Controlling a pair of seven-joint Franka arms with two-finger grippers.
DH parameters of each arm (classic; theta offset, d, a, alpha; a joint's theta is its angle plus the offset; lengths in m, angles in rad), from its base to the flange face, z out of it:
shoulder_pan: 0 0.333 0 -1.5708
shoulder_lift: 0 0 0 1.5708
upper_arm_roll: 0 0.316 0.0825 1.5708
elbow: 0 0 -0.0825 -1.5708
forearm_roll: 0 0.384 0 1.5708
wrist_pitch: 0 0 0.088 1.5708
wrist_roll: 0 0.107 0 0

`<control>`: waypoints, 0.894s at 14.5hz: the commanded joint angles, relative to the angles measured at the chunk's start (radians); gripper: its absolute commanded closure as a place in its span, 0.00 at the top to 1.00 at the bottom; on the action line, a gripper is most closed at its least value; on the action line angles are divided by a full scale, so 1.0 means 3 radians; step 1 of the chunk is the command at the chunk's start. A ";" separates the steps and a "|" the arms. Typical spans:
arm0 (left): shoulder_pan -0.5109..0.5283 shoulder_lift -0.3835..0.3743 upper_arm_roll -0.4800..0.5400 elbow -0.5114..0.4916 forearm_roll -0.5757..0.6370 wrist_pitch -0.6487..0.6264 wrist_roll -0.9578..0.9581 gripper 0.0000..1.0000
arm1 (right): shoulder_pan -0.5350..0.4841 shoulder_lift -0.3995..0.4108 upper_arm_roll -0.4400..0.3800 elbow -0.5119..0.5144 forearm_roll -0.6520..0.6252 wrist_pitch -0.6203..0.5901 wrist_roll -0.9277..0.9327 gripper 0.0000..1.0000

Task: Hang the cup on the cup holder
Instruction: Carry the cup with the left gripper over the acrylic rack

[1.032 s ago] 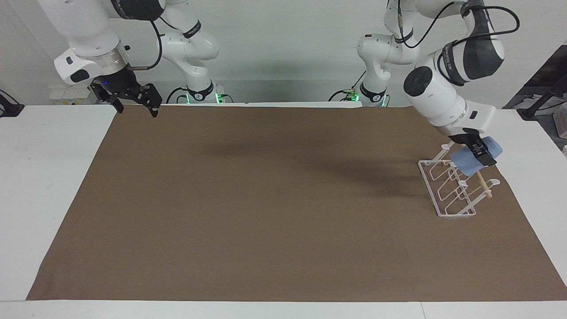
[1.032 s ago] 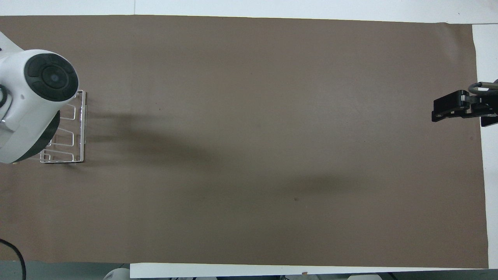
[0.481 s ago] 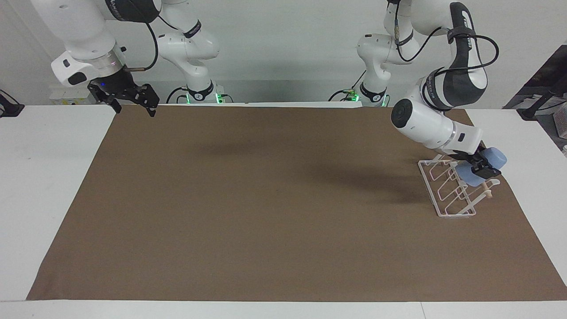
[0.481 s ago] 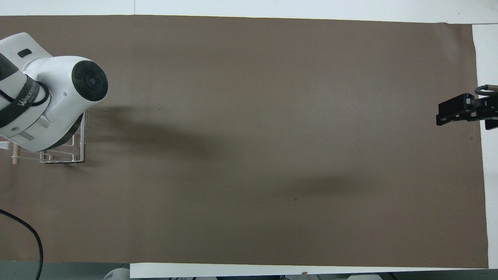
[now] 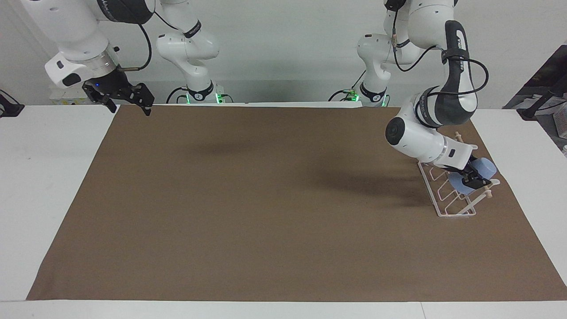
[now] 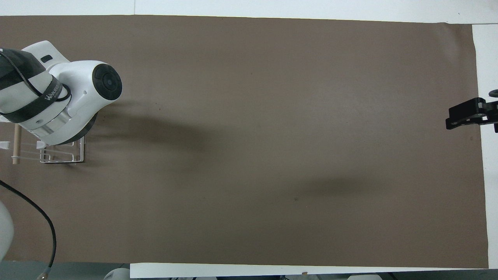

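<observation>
The light-blue cup (image 5: 486,168) is tilted over the white wire cup holder (image 5: 443,201), which stands at the left arm's end of the table. The cup lies down among the slanted prongs, beside the wooden dowel (image 5: 483,188). My left gripper (image 5: 473,179) is shut on the cup. In the overhead view the left arm hides the cup and its gripper; only part of the cup holder (image 6: 62,157) and its dowel (image 6: 16,142) show. My right gripper (image 5: 127,107) is open and empty, and waits above the mat's corner at the right arm's end; it also shows in the overhead view (image 6: 465,115).
A brown mat (image 5: 266,199) covers most of the white table (image 5: 44,177). A black cable (image 6: 42,221) hangs from the left arm near the robots' edge.
My left arm has lowered the cup from above the cup holder down onto its prongs. My right gripper has drifted a little toward its end of the table.
</observation>
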 commanded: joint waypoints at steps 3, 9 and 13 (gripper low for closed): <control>0.0028 0.0142 -0.0014 0.0021 0.0135 0.0007 -0.0045 0.45 | 0.0019 -0.0068 -0.0040 -0.0096 -0.0026 0.0013 -0.0050 0.99; 0.0018 0.0137 -0.0035 0.0011 0.0100 0.0043 0.0022 1.00 | 0.0009 -0.0089 -0.0025 -0.0112 -0.0026 -0.0018 -0.0070 0.99; 0.0018 0.0142 -0.0040 0.0093 0.0008 0.0038 0.0103 1.00 | 0.0004 -0.0089 -0.0025 -0.0112 -0.0026 -0.0018 -0.0070 0.99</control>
